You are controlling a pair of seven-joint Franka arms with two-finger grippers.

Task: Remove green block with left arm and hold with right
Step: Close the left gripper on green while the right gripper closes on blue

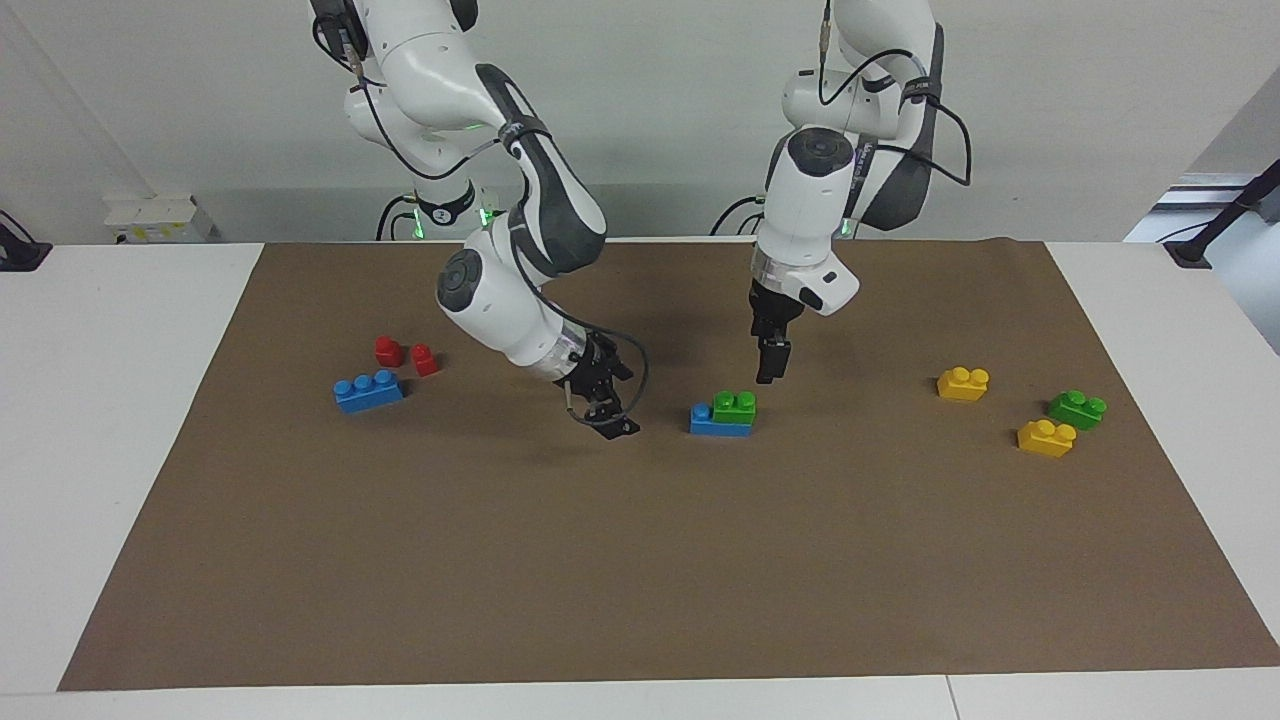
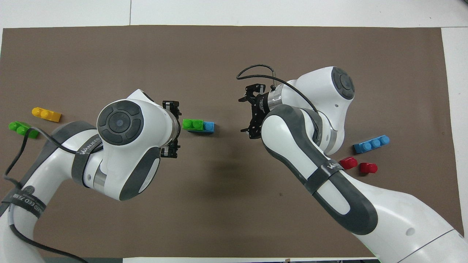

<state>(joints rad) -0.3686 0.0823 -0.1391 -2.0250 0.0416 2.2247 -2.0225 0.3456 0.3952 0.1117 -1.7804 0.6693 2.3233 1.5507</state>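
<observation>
A green block (image 1: 735, 405) with two studs sits on a blue brick (image 1: 718, 424) at the middle of the brown mat; it also shows in the overhead view (image 2: 192, 124) on the blue brick (image 2: 209, 126). My left gripper (image 1: 772, 368) points down over the mat right beside this stack, above it and apart from it; in the overhead view the left gripper (image 2: 174, 128) is at the green block's end. My right gripper (image 1: 603, 418) is open and empty, low over the mat beside the stack, toward the right arm's end; it also shows in the overhead view (image 2: 245, 114).
A second green block (image 1: 1077, 408) and two yellow bricks (image 1: 963, 383) (image 1: 1046, 437) lie toward the left arm's end. A blue three-stud brick (image 1: 368, 390) and two red pieces (image 1: 389, 350) (image 1: 425, 359) lie toward the right arm's end.
</observation>
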